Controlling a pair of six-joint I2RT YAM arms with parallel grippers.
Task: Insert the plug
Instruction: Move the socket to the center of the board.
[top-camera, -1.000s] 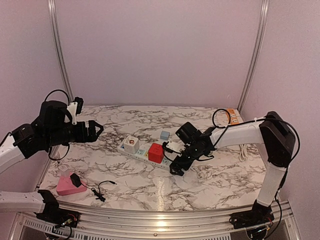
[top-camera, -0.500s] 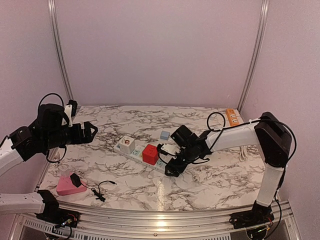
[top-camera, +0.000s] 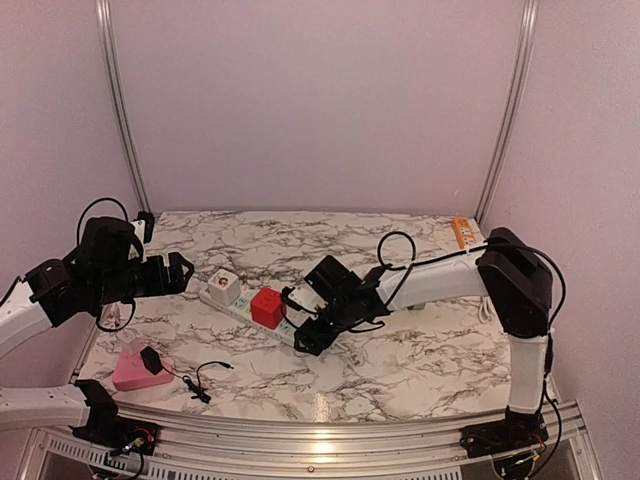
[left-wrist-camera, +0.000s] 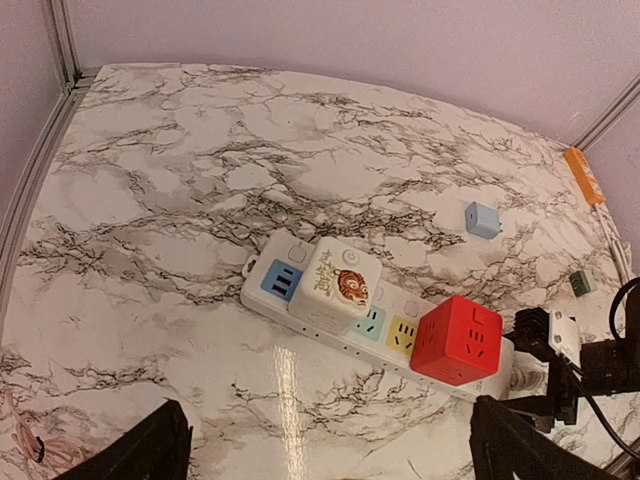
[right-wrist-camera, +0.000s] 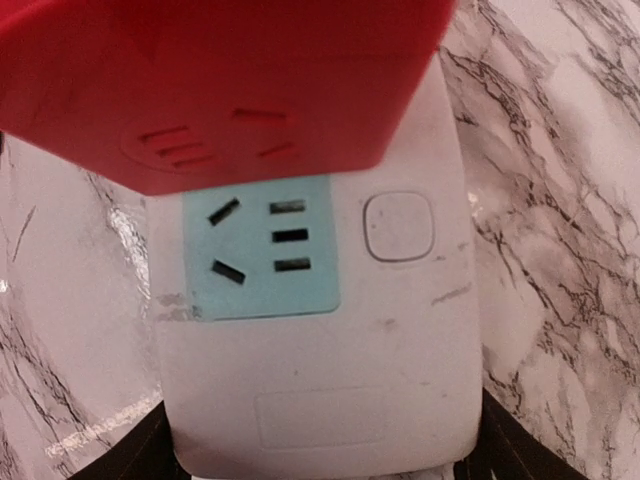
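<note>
My right gripper (right-wrist-camera: 320, 452) is closed on the sides of the power strip (right-wrist-camera: 330, 350), at the end by the red cube adapter (right-wrist-camera: 230, 80). My left gripper (left-wrist-camera: 325, 450) hangs wide open and empty over bare table (left-wrist-camera: 150, 150). The small blue plug (left-wrist-camera: 483, 219) lies apart from the strip, near the middle of the table.

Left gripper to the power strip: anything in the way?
Nothing visible. Only bare marble tabletop lies between the open left gripper and the power strip. The right gripper is clamped on the strip's far end, past the red cube.
</note>
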